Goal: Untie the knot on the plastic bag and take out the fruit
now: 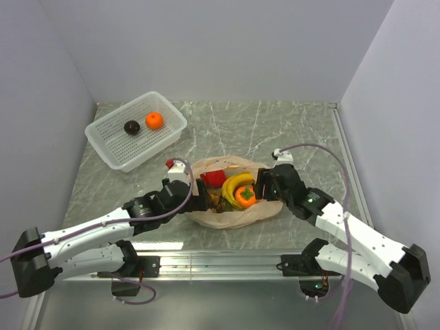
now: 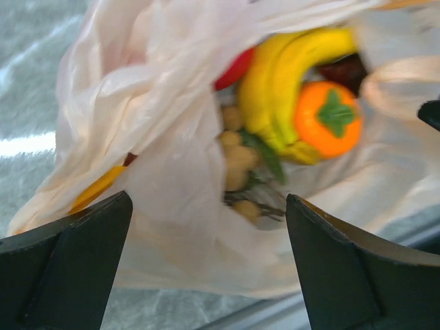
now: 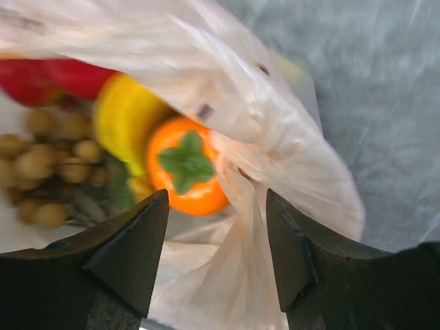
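The peach plastic bag (image 1: 234,214) lies open in the middle of the table, and no knot shows. Inside it are a red bell pepper (image 1: 214,178), yellow bananas (image 1: 236,185), an orange persimmon (image 1: 245,196) and a bunch of small brown balls (image 1: 218,201). My left gripper (image 1: 201,194) is open at the bag's left rim; in the left wrist view bag plastic (image 2: 158,117) lies between its fingers (image 2: 69,268). My right gripper (image 1: 263,187) is open at the right rim, and a bag fold (image 3: 275,227) stands between its fingers (image 3: 309,261), beside the persimmon (image 3: 182,172).
A white mesh basket (image 1: 110,141) stands at the back left, holding a tangerine (image 1: 154,121) and a dark brown round fruit (image 1: 132,127). Grey walls close in the table on the left, back and right. A metal rail (image 1: 220,261) runs along the near edge.
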Controlling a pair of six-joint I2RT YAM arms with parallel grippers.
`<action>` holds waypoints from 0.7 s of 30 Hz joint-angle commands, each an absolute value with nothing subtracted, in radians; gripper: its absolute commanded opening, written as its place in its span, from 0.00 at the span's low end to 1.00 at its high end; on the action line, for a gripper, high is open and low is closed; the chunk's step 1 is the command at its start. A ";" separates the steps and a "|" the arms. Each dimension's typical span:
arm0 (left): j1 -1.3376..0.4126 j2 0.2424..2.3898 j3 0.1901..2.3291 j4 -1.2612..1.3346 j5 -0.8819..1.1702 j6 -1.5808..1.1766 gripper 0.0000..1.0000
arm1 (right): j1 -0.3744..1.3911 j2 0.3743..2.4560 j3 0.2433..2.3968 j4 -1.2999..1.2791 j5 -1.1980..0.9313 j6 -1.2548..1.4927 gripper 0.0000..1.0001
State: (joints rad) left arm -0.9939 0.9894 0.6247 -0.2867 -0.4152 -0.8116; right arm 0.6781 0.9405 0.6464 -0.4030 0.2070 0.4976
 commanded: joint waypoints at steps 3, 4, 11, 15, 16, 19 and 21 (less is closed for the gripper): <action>-1.008 0.897 0.764 -0.360 -0.391 -0.718 0.97 | 0.752 0.858 0.804 -0.572 0.301 0.397 0.66; -1.009 0.894 0.784 -0.389 -0.396 -0.710 0.96 | 0.755 0.851 0.817 -0.580 0.301 0.391 0.66; -1.057 0.946 0.980 -0.495 -0.419 -0.686 0.92 | 0.756 0.815 0.841 -0.585 0.308 0.383 0.65; -1.120 1.043 1.077 -0.503 -0.445 -0.712 0.90 | 0.758 0.818 0.767 -0.537 0.324 0.417 0.61; -1.140 1.096 1.110 -0.508 -0.455 -0.725 0.90 | 0.756 0.821 0.740 -0.519 0.324 0.425 0.60; -1.144 1.207 1.118 -0.491 -0.506 -0.756 0.87 | 0.756 0.810 0.684 -0.474 0.348 0.463 0.58; -1.144 1.268 1.112 -0.436 -0.497 -0.764 0.86 | 0.756 0.802 0.657 -0.450 0.359 0.483 0.58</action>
State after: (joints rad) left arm -1.1423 1.1889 1.1023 -0.4664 -0.4629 -0.7361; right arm 0.7506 0.8211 0.6895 -0.5228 0.3122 0.4393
